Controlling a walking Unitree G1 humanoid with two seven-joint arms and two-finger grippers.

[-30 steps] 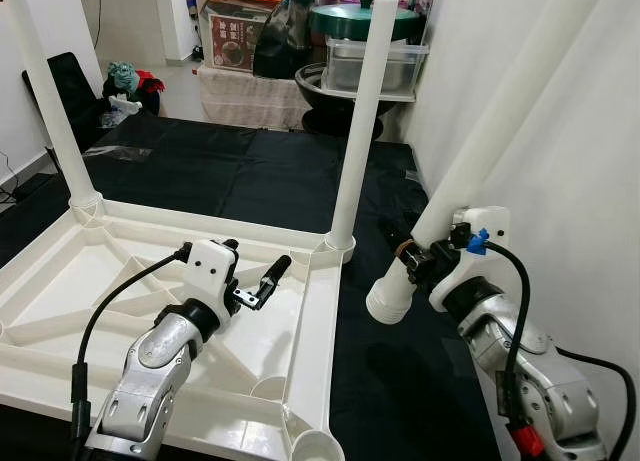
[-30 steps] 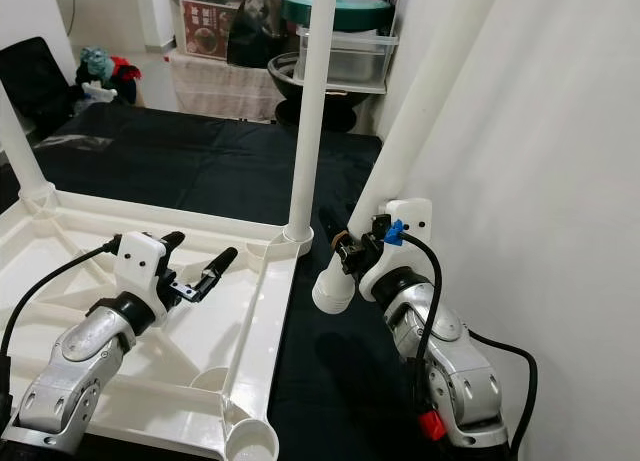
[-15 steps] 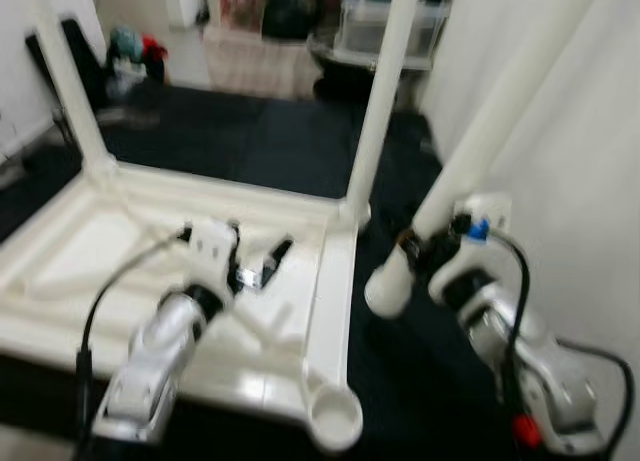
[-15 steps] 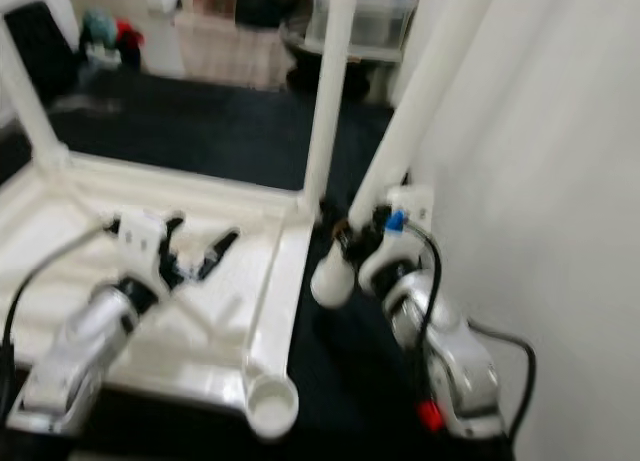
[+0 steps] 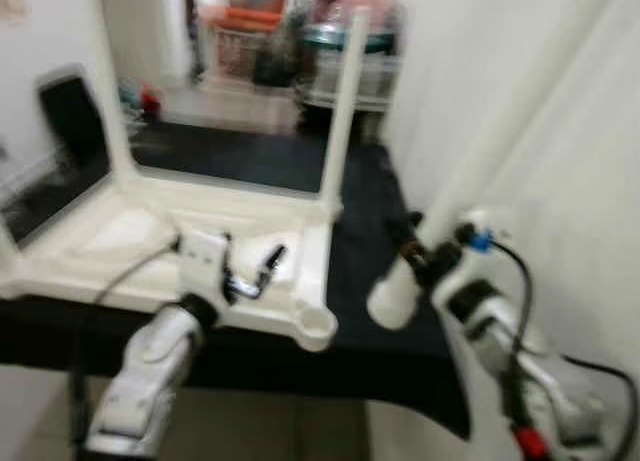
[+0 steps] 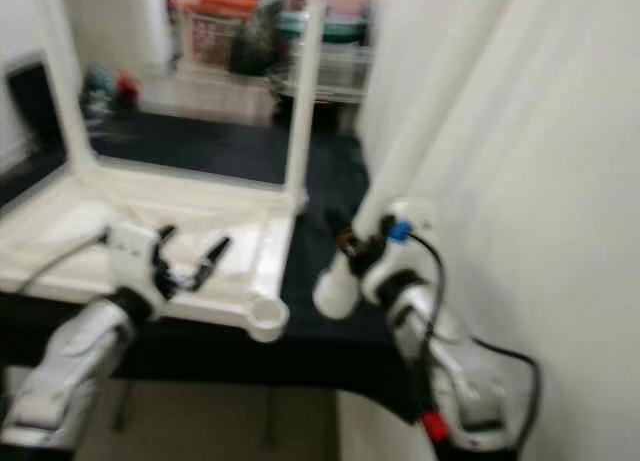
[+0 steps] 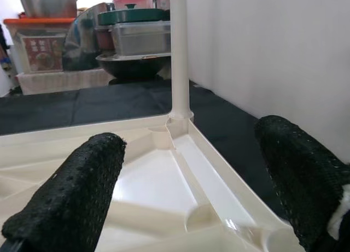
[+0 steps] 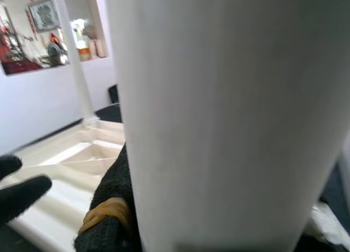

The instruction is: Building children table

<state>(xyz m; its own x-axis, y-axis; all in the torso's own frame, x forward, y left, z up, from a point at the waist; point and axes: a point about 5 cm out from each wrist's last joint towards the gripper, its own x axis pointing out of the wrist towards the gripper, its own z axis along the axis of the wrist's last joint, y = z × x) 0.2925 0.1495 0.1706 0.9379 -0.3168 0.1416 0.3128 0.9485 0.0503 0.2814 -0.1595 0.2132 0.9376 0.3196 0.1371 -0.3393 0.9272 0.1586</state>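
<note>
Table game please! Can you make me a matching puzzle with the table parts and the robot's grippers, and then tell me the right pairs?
Things:
1. left gripper
2. right gripper
3. empty socket
4. fitted leg

States:
A. standing upright in the far corner
B. jaws open over the tabletop
C. at the near corner, nothing in it
D. jaws shut on a loose leg

Pairs: 1-B, 2-D, 3-C, 4-A

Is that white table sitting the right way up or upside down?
Upside down. The tabletop lies flat with its ribbed underside facing up, and a fitted leg points at the ceiling.
</note>
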